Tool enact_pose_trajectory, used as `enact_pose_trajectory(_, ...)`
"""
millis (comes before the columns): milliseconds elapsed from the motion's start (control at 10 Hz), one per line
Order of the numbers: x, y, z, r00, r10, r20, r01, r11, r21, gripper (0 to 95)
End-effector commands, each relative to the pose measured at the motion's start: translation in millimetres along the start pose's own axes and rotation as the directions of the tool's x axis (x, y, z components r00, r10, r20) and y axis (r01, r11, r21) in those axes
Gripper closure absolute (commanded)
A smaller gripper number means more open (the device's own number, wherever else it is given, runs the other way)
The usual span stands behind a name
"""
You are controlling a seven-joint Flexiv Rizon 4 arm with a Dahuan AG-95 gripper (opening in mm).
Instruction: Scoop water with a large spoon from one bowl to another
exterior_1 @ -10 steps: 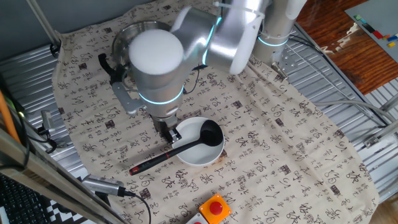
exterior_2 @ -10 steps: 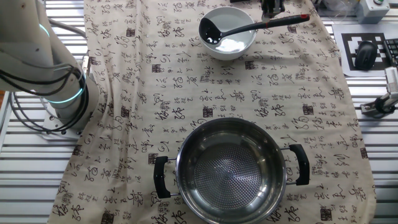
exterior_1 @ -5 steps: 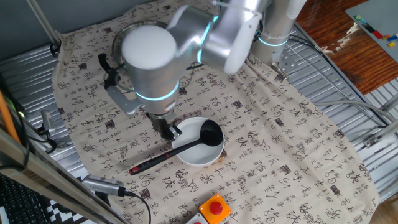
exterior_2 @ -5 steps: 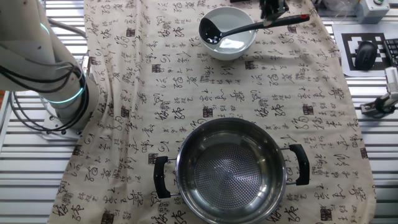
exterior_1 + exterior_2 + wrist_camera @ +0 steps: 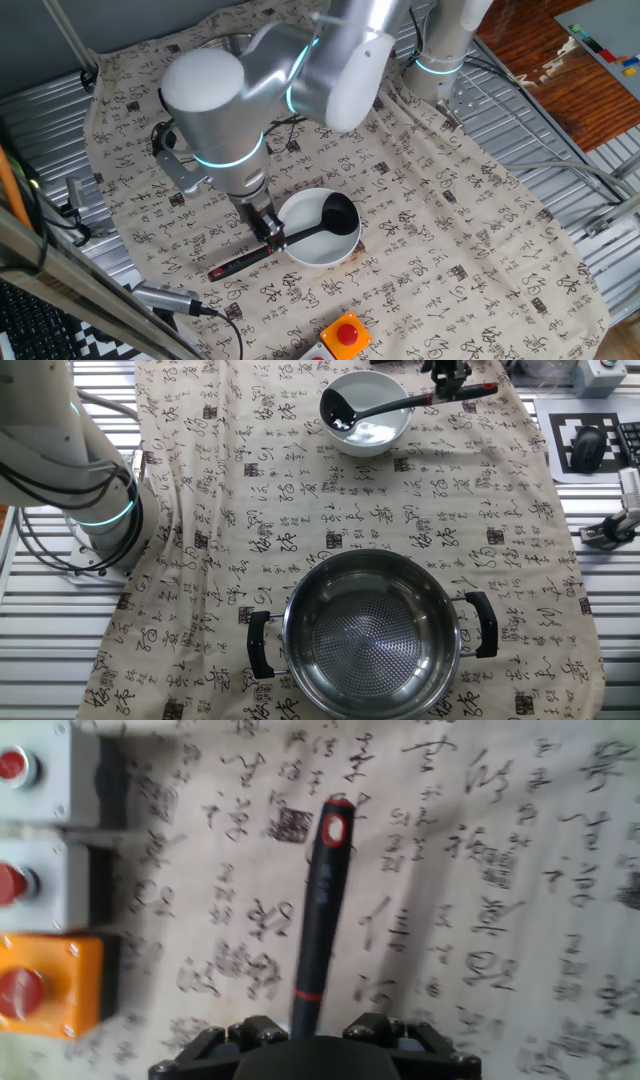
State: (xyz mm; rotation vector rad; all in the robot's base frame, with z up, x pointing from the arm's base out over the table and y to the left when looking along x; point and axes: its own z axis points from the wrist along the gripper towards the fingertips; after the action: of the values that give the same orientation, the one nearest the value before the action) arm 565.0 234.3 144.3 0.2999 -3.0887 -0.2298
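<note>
Ladle (image 5: 300,236) rests with its black cup inside the white bowl (image 5: 318,228), handle slanting out over the rim. Gripper (image 5: 268,229) straddles the handle's middle; its jaws are open, not clamped. Steel bowl (image 5: 367,633) waits well apart.

Ladle (image 5: 370,407) cup in white bowl (image 5: 375,428)

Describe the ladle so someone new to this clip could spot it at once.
Start at the cloth printed with black characters that covers the table, and find the white bowl near the orange button box. The ladle rests across that bowl, its cup inside and its handle sticking out over the rim past the gripper. It is the only long thin black thing there, red at the tip.
</note>
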Motion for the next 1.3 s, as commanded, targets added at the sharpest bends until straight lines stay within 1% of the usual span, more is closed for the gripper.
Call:
enact_pose_trajectory(100, -7.4, 4.0, 5.6, 0.998, 0.067, 0.02, -0.069, 0.996, 0.061, 38.0)
enact_pose_trajectory(400, -7.7, 3.8, 6.2, 0.998, 0.068, 0.012, -0.069, 0.996, 0.062, 38.0)
enact_pose_trajectory(700, -7.7, 3.8, 6.2, 0.997, 0.073, 0.016, -0.074, 0.995, 0.062, 38.0)
enact_pose_trajectory(800, -7.7, 3.8, 6.2, 0.998, 0.068, 0.007, -0.068, 0.996, 0.059, 38.0)
enact_pose_trajectory(900, -7.7, 3.8, 6.2, 0.998, 0.065, 0.004, -0.065, 0.996, 0.055, 38.0)
enact_pose_trajectory(1100, -7.7, 3.8, 6.2, 0.998, 0.065, -0.018, -0.063, 0.996, 0.056, 38.0)
enact_pose_trajectory(1300, -7.7, 3.8, 6.2, 0.999, 0.05, -0.02, -0.049, 0.997, 0.053, 38.0)
